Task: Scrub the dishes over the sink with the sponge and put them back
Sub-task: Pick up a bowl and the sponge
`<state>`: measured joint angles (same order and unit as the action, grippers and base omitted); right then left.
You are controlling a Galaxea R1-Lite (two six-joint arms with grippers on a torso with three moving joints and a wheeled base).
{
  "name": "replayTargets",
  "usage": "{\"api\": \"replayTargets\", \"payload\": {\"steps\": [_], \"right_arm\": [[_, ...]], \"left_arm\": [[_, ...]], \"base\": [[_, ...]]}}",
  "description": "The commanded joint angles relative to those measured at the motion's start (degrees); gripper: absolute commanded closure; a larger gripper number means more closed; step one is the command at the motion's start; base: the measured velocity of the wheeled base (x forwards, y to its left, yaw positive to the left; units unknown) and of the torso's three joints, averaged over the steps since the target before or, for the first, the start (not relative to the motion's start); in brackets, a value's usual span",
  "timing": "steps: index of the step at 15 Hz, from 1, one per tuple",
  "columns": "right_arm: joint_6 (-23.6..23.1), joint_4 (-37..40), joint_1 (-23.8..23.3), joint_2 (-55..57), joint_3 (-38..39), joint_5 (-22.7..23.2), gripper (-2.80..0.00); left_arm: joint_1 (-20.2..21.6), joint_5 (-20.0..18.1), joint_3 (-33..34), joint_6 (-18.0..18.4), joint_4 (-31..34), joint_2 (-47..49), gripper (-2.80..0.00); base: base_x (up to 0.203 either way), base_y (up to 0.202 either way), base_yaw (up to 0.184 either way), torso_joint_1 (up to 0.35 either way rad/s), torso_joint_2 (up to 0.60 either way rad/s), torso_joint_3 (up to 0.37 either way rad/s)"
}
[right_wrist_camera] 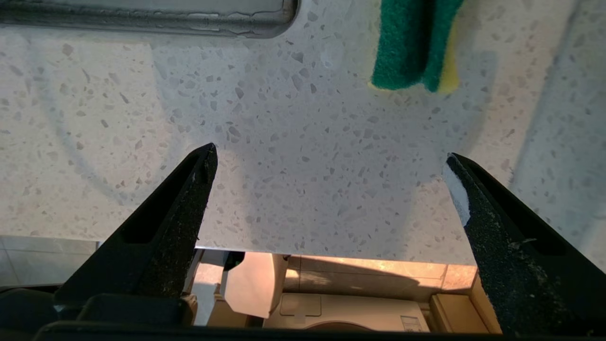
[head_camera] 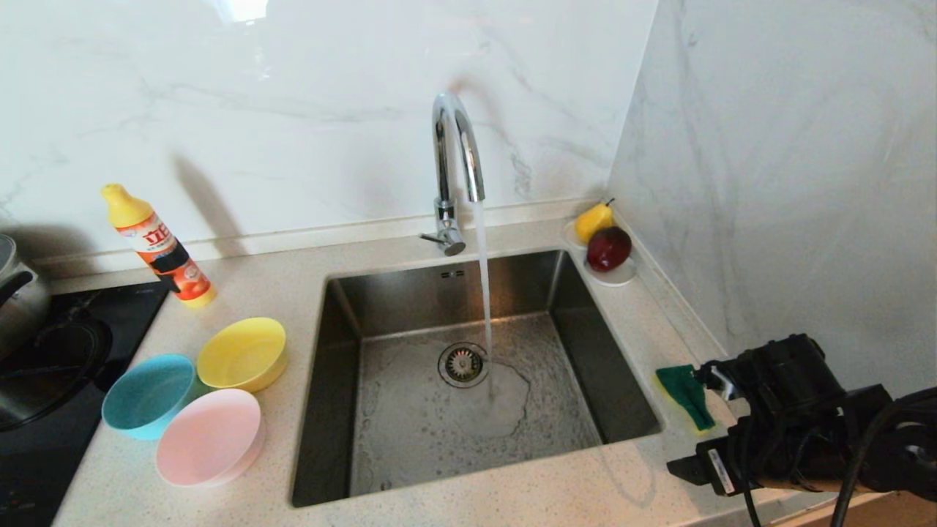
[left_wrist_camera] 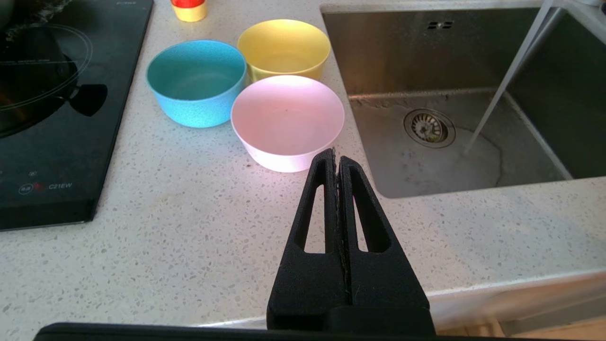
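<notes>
- Right now the right tool [right_wrist_camera: 329,163] hangs over the front right corner of the counter [head_camera: 468,505], beside the sink [head_camera: 622,351], with its fingers [right_wrist_camera: 189,213] spread wide and nothing between them.
- Ahead of it, the sponge [head_camera: 686,395] lies on the counter strip to the right of the sink, green scouring face up and a yellow foam edge showing; it is near the tool but apart from it, untouched.
- Only the near end of the sponge shows in the right wrist view, beyond the fingertips and off toward one finger's side.
- On the other side, the left tool [left_wrist_camera: 338,158] is held above the front of the counter, its fingers pressed together and gripping nothing.
- Three bowls stand upright in a tight cluster on the counter to the left of the sink: the yellow bowl [head_camera: 242,353] farthest back, the teal-blue bowl [head_camera: 148,395] to its left, the pale pink bowl [head_camera: 210,437] nearest the front edge.
- Water runs from the arched faucet [head_camera: 454,168] in a steady stream and lands beside the round drain strainer [head_camera: 463,364], wetting the basin floor.
- Behind the bowls an orange and yellow detergent bottle [head_camera: 157,245] stands by the wall.
- Left of the bowls lies a black cooktop [head_camera: 44,410], with part of a steel pot [head_camera: 18,293] at its far edge.
- At the back right corner a white saucer [head_camera: 611,277] holds a yellow pear [head_camera: 593,219] and a dark red fruit [head_camera: 609,247].
</notes>
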<state>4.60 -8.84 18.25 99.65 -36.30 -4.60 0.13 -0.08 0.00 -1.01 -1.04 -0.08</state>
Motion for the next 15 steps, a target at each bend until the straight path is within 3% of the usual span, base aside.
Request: {"api": "replayTargets", "payload": {"steps": [1,13,14,15], "right_arm": [[0.05,-0.12,0.03,1.42,-0.58,-0.11,-2.8],[-0.73,-5.31,-1.9,3.53,-2.1,-0.85,-2.8],[-0.73,-5.31,-1.9,3.62,-2.27,-0.85,-1.89],[-0.73,-5.31,-1.9,3.83,-2.28,-0.85,0.0]], "left_arm": [[0.04,-0.01,0.17,-0.04,-0.02,0.08,0.0],[-0.04,-0.01,0.1,-0.04,-0.02,0.08,0.0],[0.04,-0.01,0.16,-0.04,-0.02,0.08,0.0],[0.01,-0.01,0.18,-0.04,-0.02,0.08,0.0]], "base": [[0.0,0.0,0.0,0.0,0.0,0.0],[0.0,0.0,0.0,0.0,0.0,0.0],[0.0,0.0,0.0,0.0,0.0,0.0],[0.0,0.0,0.0,0.0,0.0,0.0]]}}
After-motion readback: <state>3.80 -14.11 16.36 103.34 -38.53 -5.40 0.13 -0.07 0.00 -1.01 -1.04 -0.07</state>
